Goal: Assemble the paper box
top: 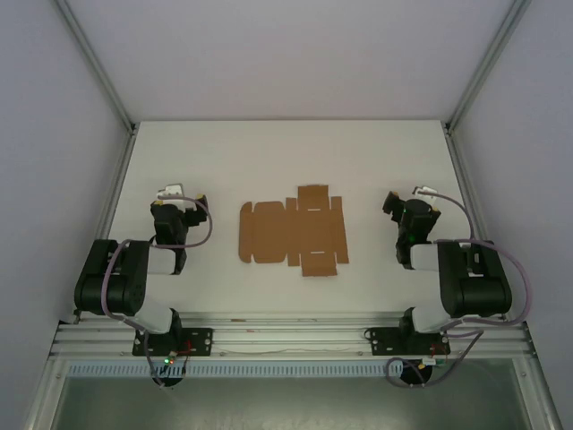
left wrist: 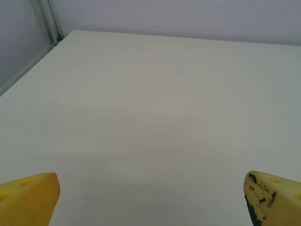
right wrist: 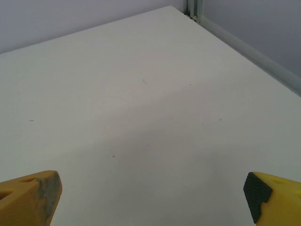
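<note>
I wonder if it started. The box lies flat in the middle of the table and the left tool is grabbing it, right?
No. The box lies flat mid-table, but the left tool grabs nothing: the left wrist view shows it open over bare table.

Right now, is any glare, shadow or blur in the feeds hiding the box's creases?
Top external: even light, no glare; the paper box is small, creases faint but visible. Left wrist: soft shadow on the table by the slightly blurred left fingers. Right wrist: broad diagonal shadow on the table; right fingers sharper.
</note>
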{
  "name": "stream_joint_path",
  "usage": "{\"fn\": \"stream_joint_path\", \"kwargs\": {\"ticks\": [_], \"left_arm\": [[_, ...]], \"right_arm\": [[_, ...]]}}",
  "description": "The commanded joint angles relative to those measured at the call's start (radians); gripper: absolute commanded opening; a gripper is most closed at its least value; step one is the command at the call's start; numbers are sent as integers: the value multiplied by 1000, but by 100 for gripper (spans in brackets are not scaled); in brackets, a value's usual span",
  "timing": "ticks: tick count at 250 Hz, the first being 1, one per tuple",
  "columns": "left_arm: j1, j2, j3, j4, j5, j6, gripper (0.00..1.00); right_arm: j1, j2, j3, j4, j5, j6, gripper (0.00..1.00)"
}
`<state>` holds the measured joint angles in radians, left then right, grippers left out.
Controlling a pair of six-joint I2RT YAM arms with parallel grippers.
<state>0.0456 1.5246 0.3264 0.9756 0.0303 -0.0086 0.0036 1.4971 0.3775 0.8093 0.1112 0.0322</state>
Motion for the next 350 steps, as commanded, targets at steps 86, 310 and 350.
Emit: {"fn": "stream_joint_path", "kwargs": {"ticks": [86, 310, 350], "left_arm": [[-3, -12, 13, -9, 18, 6, 100], [-56, -267, 391, -888, 186, -327, 100], [-185, -220, 432, -1005, 210, -345, 100]], "right_arm": [[-2, 3, 12, 24, 3, 11, 100], [163, -437, 271, -788, -36, 176, 95], [303, -350, 354, -888, -149, 280, 82]]}}
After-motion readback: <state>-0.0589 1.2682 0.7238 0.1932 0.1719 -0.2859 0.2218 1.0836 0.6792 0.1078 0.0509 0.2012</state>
